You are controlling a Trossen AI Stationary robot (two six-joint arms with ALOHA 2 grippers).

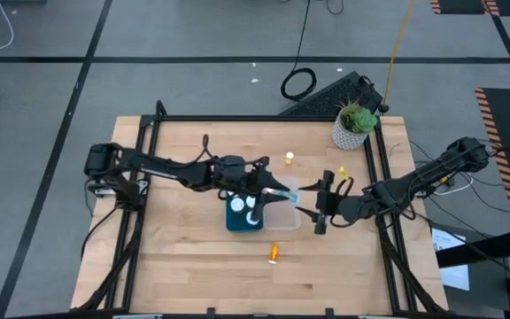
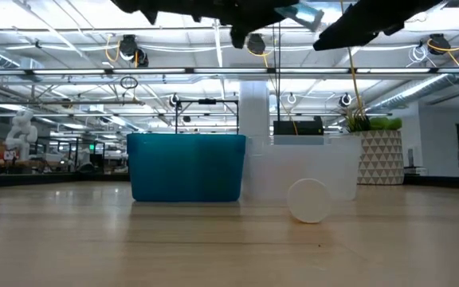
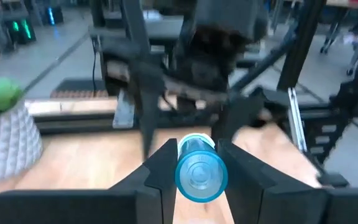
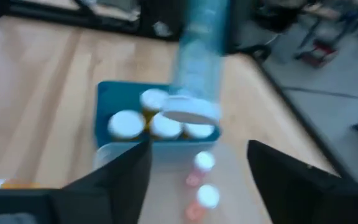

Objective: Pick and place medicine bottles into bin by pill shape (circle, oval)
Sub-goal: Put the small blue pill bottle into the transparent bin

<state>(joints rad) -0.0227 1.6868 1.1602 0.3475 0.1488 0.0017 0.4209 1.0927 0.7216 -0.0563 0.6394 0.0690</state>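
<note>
A slim teal medicine bottle [image 3: 201, 173] with a white cap [image 4: 190, 115] hangs in the air over the clear bin [image 1: 283, 218], with my left gripper [image 1: 275, 190] shut on it. Beside the clear bin stands a teal bin [image 1: 237, 215] that holds several white-capped bottles [image 4: 157, 121]. The clear bin holds pink bottles [image 4: 202, 163]. My right gripper [image 1: 322, 213] stands open just right of the clear bin, facing the teal bottle's cap end and apart from it. An orange bottle [image 1: 274, 253] lies on its side on the table nearer the front edge. My left gripper pinches the teal bottle by its two sides [image 3: 182, 163] between its two fingers. The fingers come roughly level from the table's left and lie along the bottle. Its bottom end faces my wrist and its cap end points toward the right arm. It is lifted clear above the bins.
A potted plant [image 1: 354, 126] stands at the table's far right corner. A small white-capped bottle [image 1: 289, 159] and a small yellow thing [image 1: 343, 168] sit behind the bins. Bare wood lies along the front and left of the table.
</note>
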